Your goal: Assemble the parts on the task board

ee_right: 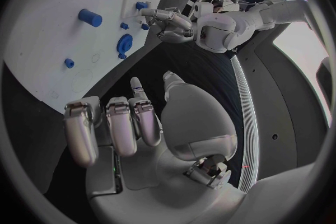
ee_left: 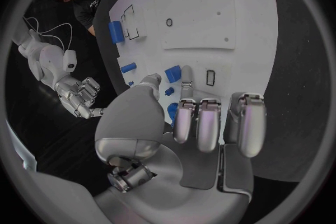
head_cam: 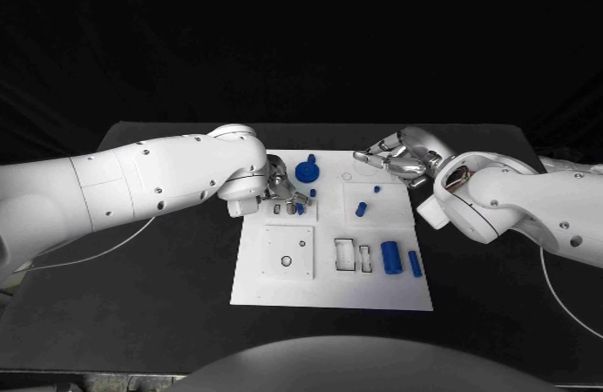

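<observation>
The white task board (head_cam: 333, 274) lies mid-table. My left hand (head_cam: 283, 192) is low over its far left part. Thumb and forefinger (ee_left: 186, 77) reach to either side of a small blue block (ee_left: 172, 74), which sits on the board beside a rectangular slot (ee_left: 210, 77); a gap shows between thumb and block. A blue disc (head_cam: 307, 172) lies just beyond the hand. My right hand (head_cam: 396, 161) hovers at the board's far right corner with spread fingers and nothing in it. A short blue peg (head_cam: 361, 208) and two blue cylinders (head_cam: 391, 254) lie on the board's right half.
The board also has a raised square plate with a round hole (head_cam: 287, 260) and two rectangular slots (head_cam: 343, 254) near its front. Black table (head_cam: 151, 287) surrounds it, and a thin white cable (head_cam: 101, 254) runs over the left side.
</observation>
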